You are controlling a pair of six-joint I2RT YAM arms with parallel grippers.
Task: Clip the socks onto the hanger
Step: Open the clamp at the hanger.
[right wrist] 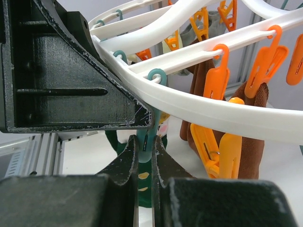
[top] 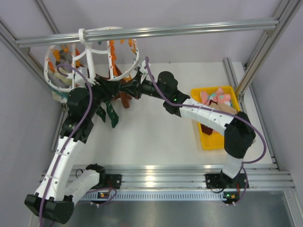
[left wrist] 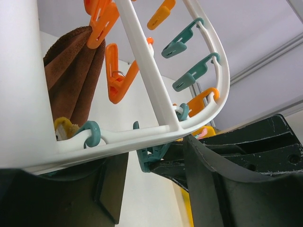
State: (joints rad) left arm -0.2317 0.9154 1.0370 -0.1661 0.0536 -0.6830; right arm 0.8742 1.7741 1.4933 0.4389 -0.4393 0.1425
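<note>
Top external shows us a brown sock (top: 124, 99) and a green sock (top: 112, 116) already hanging from the hanger (top: 47, 66), while pink socks (top: 215, 98) wait in the yellow tray (top: 211, 145), well to the right of the right pincer (right wrist: 144, 156). That pincer is squeezed nearly shut on a teal clip (right wrist: 144, 137) just under the hanger's rim, while the green sock hangs farther back, behind it. The left pincer (left wrist: 154, 156) stands partly open, holding nothing, with the rim lying across its tips.

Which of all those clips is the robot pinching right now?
The teal plastic clip hanging under the white plastic hanger ring, squeezed between the fingers of the right gripper. The orange plastic clips beside it hang outside its grip.
</note>
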